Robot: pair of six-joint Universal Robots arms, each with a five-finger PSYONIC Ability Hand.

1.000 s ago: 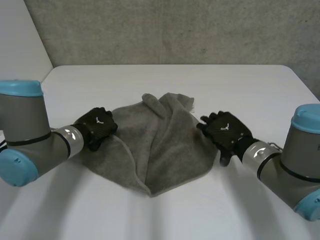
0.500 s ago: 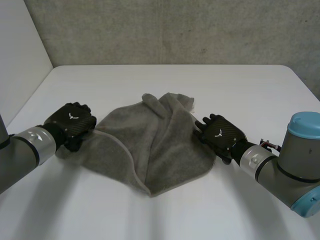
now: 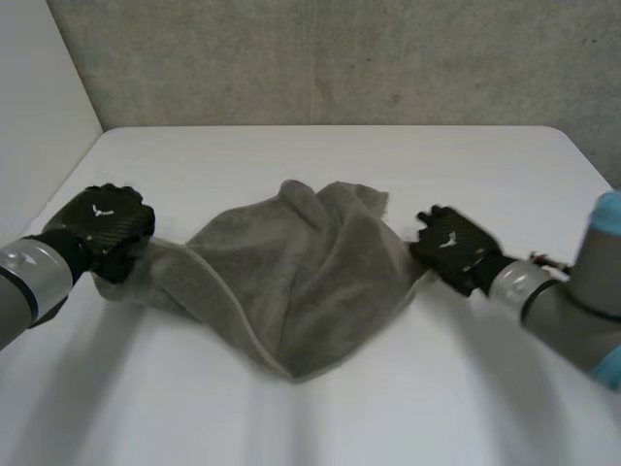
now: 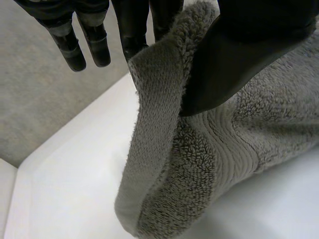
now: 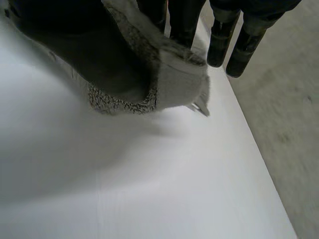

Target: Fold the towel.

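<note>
A white table [image 3: 320, 155] stands before a rough grey wall [image 3: 340, 58]. A grey towel [image 3: 291, 282] lies crumpled at the table's middle, spanning the space between the robot's two black hands. Its far edge is bunched into a hump and its near edge comes to a point toward the camera.

The left hand [image 3: 102, 228], near the table's left edge, is clamped on the towel's left corner. In the left wrist view the thumb presses the thick terry against the fingers [image 4: 132, 35] behind it, while the other fingers hang straight and free beside the cloth. The corner's hemmed end droops toward the table under the hand.

The right hand [image 3: 451, 248], toward the table's right side, is clamped on the opposite corner. In the right wrist view that corner is folded around the thumb and pinched against the fingers [image 5: 182, 20], with the remaining fingers clear of the cloth. A small tag [image 5: 202, 107] juts from the corner's hem, just above the tabletop.

Between the hands the towel sags in loose folds, and its middle rests on the table.
</note>
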